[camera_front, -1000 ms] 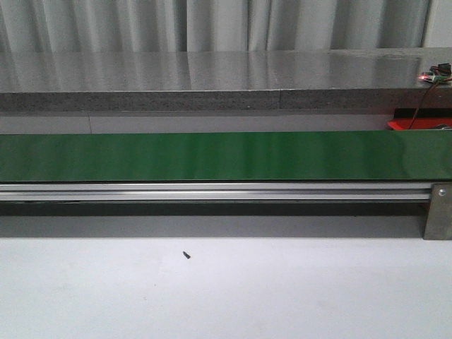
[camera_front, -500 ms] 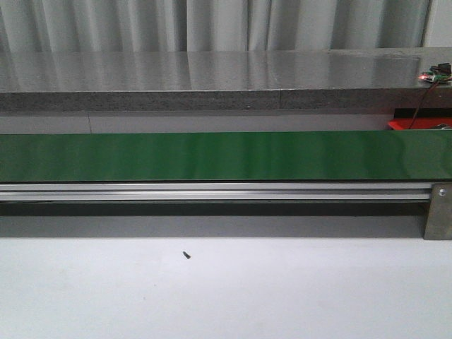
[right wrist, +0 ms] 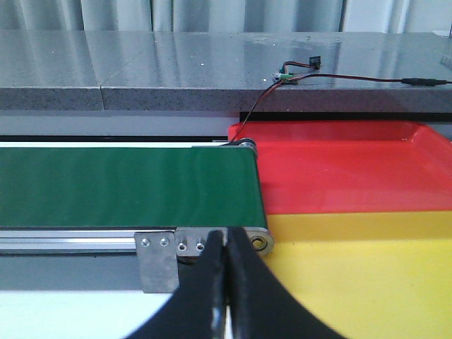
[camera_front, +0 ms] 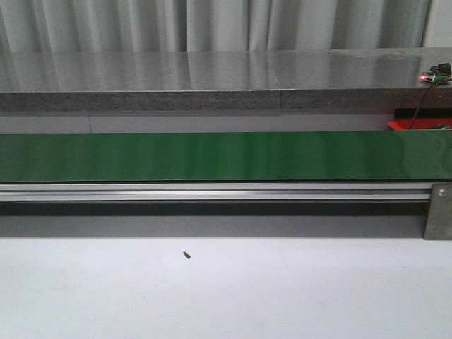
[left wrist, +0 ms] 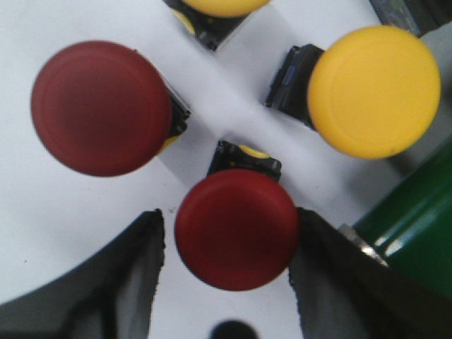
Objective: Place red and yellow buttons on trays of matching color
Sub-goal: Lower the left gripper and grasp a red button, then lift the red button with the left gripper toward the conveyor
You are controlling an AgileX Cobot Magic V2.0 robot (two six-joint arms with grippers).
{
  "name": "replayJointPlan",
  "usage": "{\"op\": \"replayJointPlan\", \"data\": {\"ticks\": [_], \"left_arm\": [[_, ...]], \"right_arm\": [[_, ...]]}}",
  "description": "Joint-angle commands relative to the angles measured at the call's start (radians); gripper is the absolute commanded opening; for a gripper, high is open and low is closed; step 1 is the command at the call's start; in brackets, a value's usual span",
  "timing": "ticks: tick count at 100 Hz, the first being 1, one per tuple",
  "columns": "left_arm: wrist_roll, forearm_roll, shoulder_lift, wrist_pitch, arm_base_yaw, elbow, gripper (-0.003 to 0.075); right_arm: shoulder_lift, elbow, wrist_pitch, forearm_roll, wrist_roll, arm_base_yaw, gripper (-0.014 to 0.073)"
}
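Note:
In the left wrist view my left gripper [left wrist: 227, 244] is open, its fingers either side of a red button [left wrist: 236, 229] standing on the white table. There is a gap on one side; the other finger is close to the cap. A second red button [left wrist: 101, 107] and a yellow button [left wrist: 373, 90] stand nearby, and the edge of another yellow button [left wrist: 222, 6] shows too. In the right wrist view my right gripper [right wrist: 227, 244] is shut and empty in front of the conveyor's end. The red tray [right wrist: 339, 166] and the yellow tray [right wrist: 353, 275] lie beside the conveyor's end. Neither gripper shows in the front view.
A green conveyor belt [camera_front: 226, 155] on an aluminium rail [camera_front: 212, 191] runs across the table; it also shows in the right wrist view [right wrist: 127, 185]. A grey counter [camera_front: 212, 78] lies behind it, with a small wired board [camera_front: 438, 70]. A tiny dark speck [camera_front: 186, 255] lies on the white table.

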Motion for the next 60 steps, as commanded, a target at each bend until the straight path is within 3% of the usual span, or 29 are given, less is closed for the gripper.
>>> {"op": "replayJointPlan", "data": {"ticks": [1,44,60], "left_arm": [[-0.011,-0.003,-0.043,-0.016,0.003,-0.029,0.0256],[-0.008,0.007,-0.147,0.048,0.003,-0.033,0.0238],[0.023,-0.009,-0.218,0.093,0.001,-0.101,0.0238]], "right_arm": [[-0.019,-0.018,-0.078,0.0,-0.005,0.0,-0.006],[-0.019,-0.018,-0.078,0.0,-0.005,0.0,-0.006],[-0.019,-0.018,-0.078,0.0,-0.005,0.0,-0.006]]}}
